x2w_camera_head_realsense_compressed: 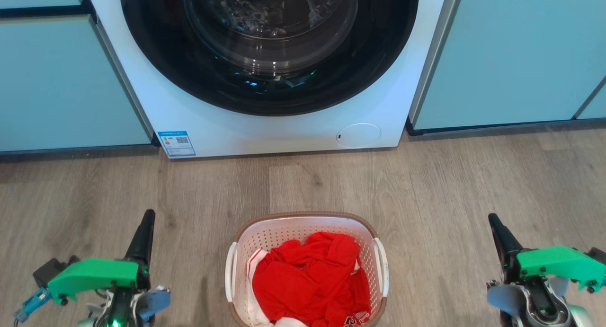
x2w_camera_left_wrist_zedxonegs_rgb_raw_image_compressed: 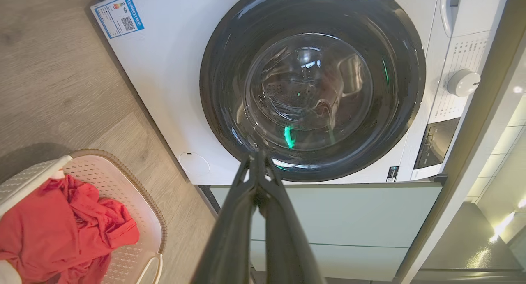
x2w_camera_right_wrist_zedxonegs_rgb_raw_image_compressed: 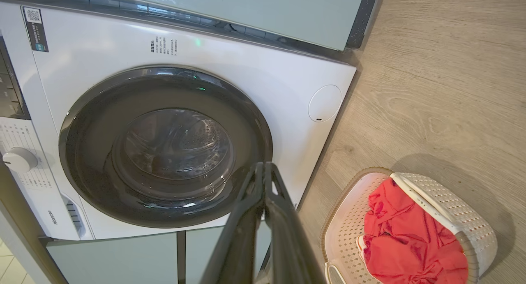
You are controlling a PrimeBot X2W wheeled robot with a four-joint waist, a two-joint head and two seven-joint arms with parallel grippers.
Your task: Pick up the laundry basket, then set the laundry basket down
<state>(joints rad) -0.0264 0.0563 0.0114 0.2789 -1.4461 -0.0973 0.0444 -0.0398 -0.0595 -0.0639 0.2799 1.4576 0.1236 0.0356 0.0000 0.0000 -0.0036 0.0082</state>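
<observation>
**Laundry basket on the floor before the washing machine, both grippers closed and empty**

The washing machine (x2w_camera_head_realsense_compressed: 265, 133) stands between pale green cabinet fronts (x2w_camera_head_realsense_compressed: 57, 81) on a wooden floor (x2w_camera_head_realsense_compressed: 426, 185). The laundry basket (x2w_camera_head_realsense_compressed: 279, 234) rests on this floor directly in front of the machine, opposite its round dark door (x2w_camera_head_realsense_compressed: 270, 33) and well apart from the white front panel. It sits upright, brown rim uppermost, with a white handle (x2w_camera_head_realsense_compressed: 382, 265) on each side. Red clothing (x2w_camera_head_realsense_compressed: 307, 279) lies heaped inside, with some white fabric beneath it.

The left gripper (x2w_camera_head_realsense_compressed: 148, 218) hangs in front of the machine's lower left corner. The right gripper (x2w_camera_head_realsense_compressed: 493, 219) hangs in front of the machine and out past its right edge. Each is about as far from the machine as the basket's rim, and neither touches the basket or anything else.

The head view takes in the machine's lower front, with a blue label (x2w_camera_head_realsense_compressed: 176, 143) at its left corner and a round cover (x2w_camera_head_realsense_compressed: 358, 135) at its right. There each gripper appears as one dark spike. The wrist views look along the fingers and show each pair pressed together at the tips, with nothing between them. These views also reach the machine's upper front, where a white dial (x2w_camera_left_wrist_zedxonegs_rgb_raw_image_compressed: 463, 82) and a dark control panel (x2w_camera_left_wrist_zedxonegs_rgb_raw_image_compressed: 436, 141) sit beside the door. In them, the perforated outer wall of the basket is visible.
</observation>
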